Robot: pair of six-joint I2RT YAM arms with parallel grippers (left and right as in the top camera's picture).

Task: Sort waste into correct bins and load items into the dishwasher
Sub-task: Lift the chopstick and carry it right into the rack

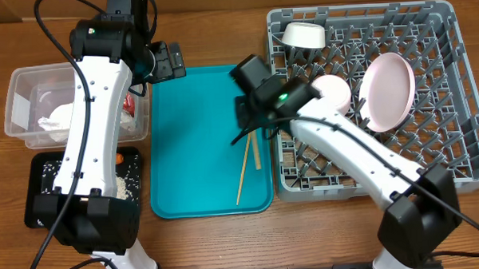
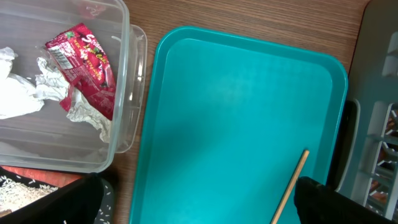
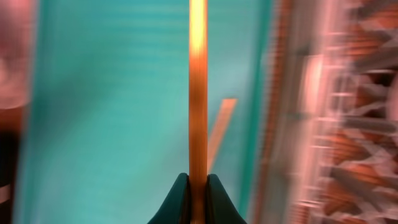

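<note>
Pinching one wooden chopstick (image 3: 198, 93) in our closed right hand (image 3: 198, 182), left hand (image 2: 199, 210) wide open and empty, we should keep it level, swinging right to the dish rack (image 1: 450, 33); the second chopstick (image 3: 219, 134) lies just ahead.

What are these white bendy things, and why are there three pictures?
They are two robot arms with pinching grippers. One picture looks down from above; the other two come from cameras on each wrist. On the table sit a teal tray, a grey dish rack holding a plate and bowls, and a clear tub with a wrapper and tissue. The right gripper pinches one chopstick; the other chopstick lies on the tray. The left gripper is open and empty.
</note>
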